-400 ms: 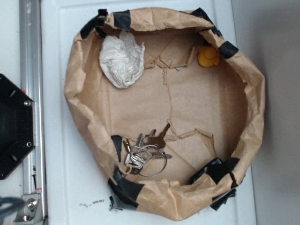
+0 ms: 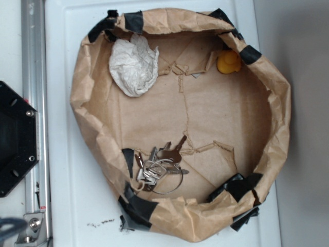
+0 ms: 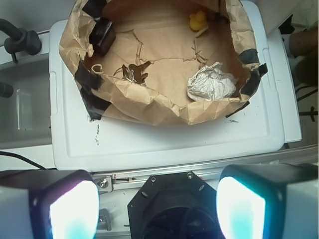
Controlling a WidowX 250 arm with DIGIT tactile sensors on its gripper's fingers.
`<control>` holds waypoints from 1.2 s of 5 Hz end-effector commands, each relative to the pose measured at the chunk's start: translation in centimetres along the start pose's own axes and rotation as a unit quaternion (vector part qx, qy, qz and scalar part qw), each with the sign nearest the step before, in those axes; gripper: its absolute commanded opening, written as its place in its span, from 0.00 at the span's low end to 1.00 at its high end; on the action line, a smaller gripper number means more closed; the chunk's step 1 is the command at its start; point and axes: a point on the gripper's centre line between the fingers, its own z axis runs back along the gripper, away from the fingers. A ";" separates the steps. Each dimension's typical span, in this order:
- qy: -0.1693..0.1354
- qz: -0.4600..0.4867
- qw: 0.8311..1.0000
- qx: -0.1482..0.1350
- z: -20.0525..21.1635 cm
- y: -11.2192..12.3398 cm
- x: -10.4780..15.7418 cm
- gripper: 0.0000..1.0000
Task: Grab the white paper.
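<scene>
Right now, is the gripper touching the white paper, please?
Apart. The wrist view shows the gripper open above the base, with bare white surface between it and the white paper.

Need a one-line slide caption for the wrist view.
Open end effector above the base, facing a taped brown paper bag holding crumpled white paper, metal keys and a yellow duck.

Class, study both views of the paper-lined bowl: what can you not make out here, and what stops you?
- Underside of the white paper: hidden by its own bulk, both views.
- Bunch of keys: count unclear, overlapping; partly behind the brown paper rim in wrist view.
- Gripper fingertips: cut off by the frame's bottom edge, glare.
</scene>
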 end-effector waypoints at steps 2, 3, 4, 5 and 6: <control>-0.025 -0.112 0.992 0.042 -7.6 2.7 10.7 1.00; -0.021 -0.102 0.994 0.021 -10.9 4.8 10.7 1.00; -0.033 -0.106 0.994 0.001 -10.5 4.6 10.2 1.00; -0.033 -0.106 0.994 0.001 -10.5 4.6 10.2 1.00; -0.033 -0.106 0.994 0.001 -10.5 4.6 10.2 1.00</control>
